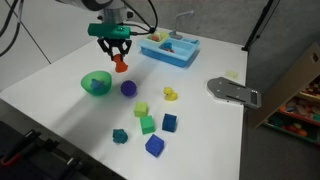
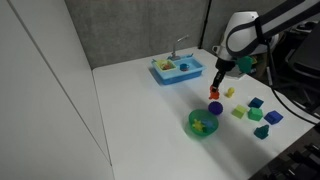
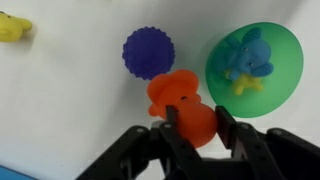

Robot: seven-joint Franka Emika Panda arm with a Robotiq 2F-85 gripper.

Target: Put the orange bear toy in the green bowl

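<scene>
The gripper point(image 3: 198, 118) has its jaws closed partway onto the orange bear toy point(image 3: 180, 102). One dark finger point(image 3: 172, 118) presses each side of the toy, with the gap between them only as wide as its body. In the wrist view the toy shows nearly whole, with one end between the fingers and the other sticking out past them. Its face cannot be made out.

In an exterior view the toy point(image 1: 120, 66) hangs under the gripper point(image 1: 113, 45), on the far side of the green bowl point(image 1: 96, 90) and not over it. It is well clear of the white table point(image 1: 60, 70).

The wrist view shows the bowl point(image 3: 290, 50) just right of the toy. A blue toy point(image 3: 245, 58) already lies in it (something yellow peeks from under it). A purple spiky ball point(image 3: 148, 52) sits near the bear, and a yellow toy point(image 3: 12, 27) is cut off at the left edge.

The gripper's base runs off the bottom of the frame. A blue tray point(image 1: 170, 48) stands farther back.
</scene>
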